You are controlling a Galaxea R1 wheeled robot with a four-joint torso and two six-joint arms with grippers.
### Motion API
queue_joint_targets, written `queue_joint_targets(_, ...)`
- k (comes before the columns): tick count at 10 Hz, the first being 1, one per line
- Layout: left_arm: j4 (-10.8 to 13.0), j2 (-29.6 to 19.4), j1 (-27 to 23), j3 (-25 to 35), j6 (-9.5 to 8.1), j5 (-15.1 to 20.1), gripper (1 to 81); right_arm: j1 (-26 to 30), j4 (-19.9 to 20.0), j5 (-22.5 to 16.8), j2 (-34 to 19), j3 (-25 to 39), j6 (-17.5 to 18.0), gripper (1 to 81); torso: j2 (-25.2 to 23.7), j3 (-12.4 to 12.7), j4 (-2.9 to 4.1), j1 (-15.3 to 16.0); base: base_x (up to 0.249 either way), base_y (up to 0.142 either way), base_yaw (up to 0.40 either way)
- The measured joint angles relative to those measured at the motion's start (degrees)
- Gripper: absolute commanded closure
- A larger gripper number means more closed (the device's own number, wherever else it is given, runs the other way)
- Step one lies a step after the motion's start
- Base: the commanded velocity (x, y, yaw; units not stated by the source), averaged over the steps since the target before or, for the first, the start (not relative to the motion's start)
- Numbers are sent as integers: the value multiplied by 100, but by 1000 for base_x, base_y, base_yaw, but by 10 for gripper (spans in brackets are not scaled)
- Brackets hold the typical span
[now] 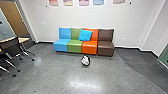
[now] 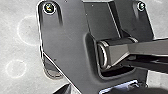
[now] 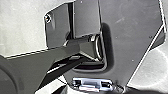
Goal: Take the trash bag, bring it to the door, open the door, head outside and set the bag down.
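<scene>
"What do you have, starting from your far left?"

"My left jaws first: whether they stand wide or narrow, I cannot tell. In the head view I have a brown door (image 1: 15, 18) at the upper left, and nearer me a dark-backed chair (image 1: 10, 46) on casters, beside a pale tabletop (image 1: 24, 40)."

"And moving right?"

"A row of armless seats against the white wall (image 1: 135, 22): a light blue seat (image 1: 60, 45), a green seat (image 1: 74, 46), an orange seat (image 1: 89, 47) and a brown seat (image 1: 106, 48). A bright blue cushion (image 1: 85, 35) sits tilted across the green and orange backs. Above them hang coloured pictures (image 1: 84, 2), cut off by the top of my view."

"Where's our trash bag?"

"I take it to be the dark, rounded trash bag (image 1: 85, 61) with white showing in it. It's on the grey floor (image 1: 50, 72), in front of the seats and apart from them, roughly in line with the green and orange ones."

"What about the right side?"

"Darker flooring (image 1: 132, 61) with a curved edge runs along the wall, and a greenish panel (image 1: 164, 56) stands at the far right. As for my right jaws, I cannot tell how they stand either."
</scene>
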Motion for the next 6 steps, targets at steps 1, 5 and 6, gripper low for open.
queue_joint_targets(1, 0, -2, 0, 0, 0, 2, 10, 0, 0, 0, 0, 0, 2, 10, 0, 0, 0, 0, 155, 78, 0)
queue_joint_targets(5, 0, -4, -2, 0, -2, -4, 10, 4, 2, 1, 2, 0, 2, 10, 0, 0, 0, 2, 142, 37, 0)
queue_joint_targets(6, 0, -17, 2, 0, -2, -1, 10, 0, 2, 0, 20, 1, 0, 10, 0, 0, 0, 2, 136, 0, 0)
